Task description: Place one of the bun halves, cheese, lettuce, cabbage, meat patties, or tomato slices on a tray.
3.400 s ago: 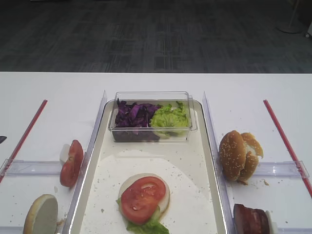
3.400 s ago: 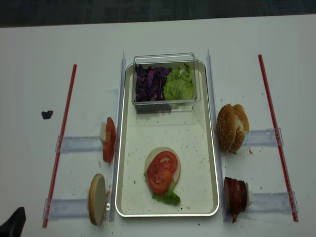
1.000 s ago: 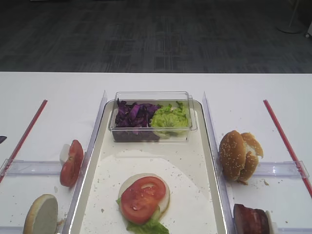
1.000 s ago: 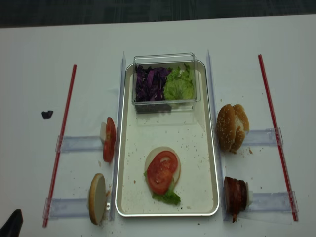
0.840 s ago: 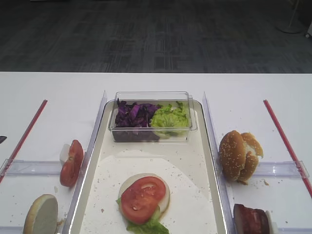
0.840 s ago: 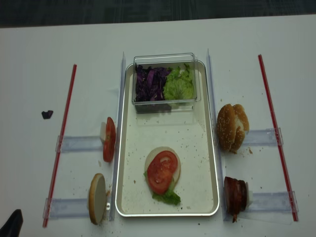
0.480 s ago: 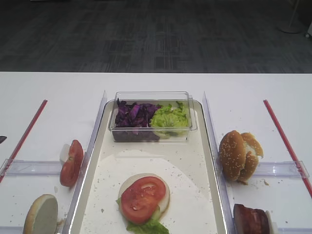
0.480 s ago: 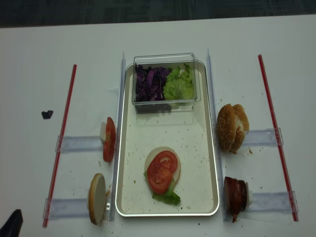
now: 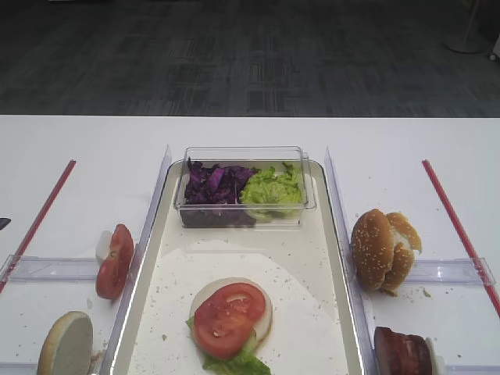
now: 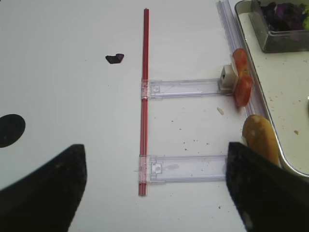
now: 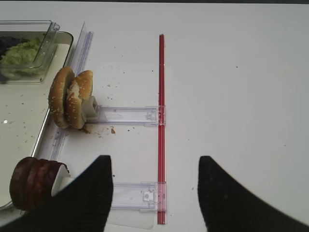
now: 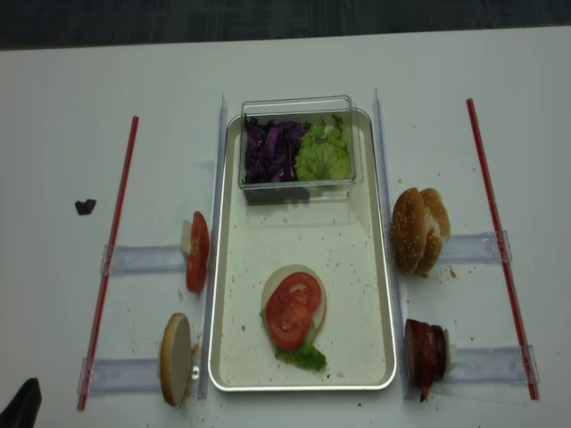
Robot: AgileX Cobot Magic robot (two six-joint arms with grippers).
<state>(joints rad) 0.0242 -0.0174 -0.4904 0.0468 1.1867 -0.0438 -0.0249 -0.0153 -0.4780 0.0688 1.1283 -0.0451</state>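
Observation:
The cream tray [image 9: 337, 234] holds a bun half topped with lettuce and a tomato slice [image 9: 228, 316]. In the clear tub at its far end lie purple cabbage [image 9: 215, 185] and green lettuce [image 9: 271, 187]. Left of the tray stand tomato slices [image 10: 240, 82] and a bun half [image 10: 260, 137]. To the right are seeded bun halves [image 11: 71, 96] and meat patties [image 11: 34, 180]. No cheese shows. My left gripper [image 10: 153, 147] hovers open over the left table. My right gripper [image 11: 154, 158] is open over the right table. Neither holds anything.
Red strips [image 12: 111, 250] [image 12: 495, 223] run down both sides of the table. Clear plastic holders [image 10: 186, 88] [image 11: 128, 115] reach from them toward the tray. A purple scrap [image 12: 85, 206] lies at far left. Crumbs speckle the tray.
The left gripper's dark tip at the lower-left corner of the overhead view has drawn back slightly. The food has not moved.

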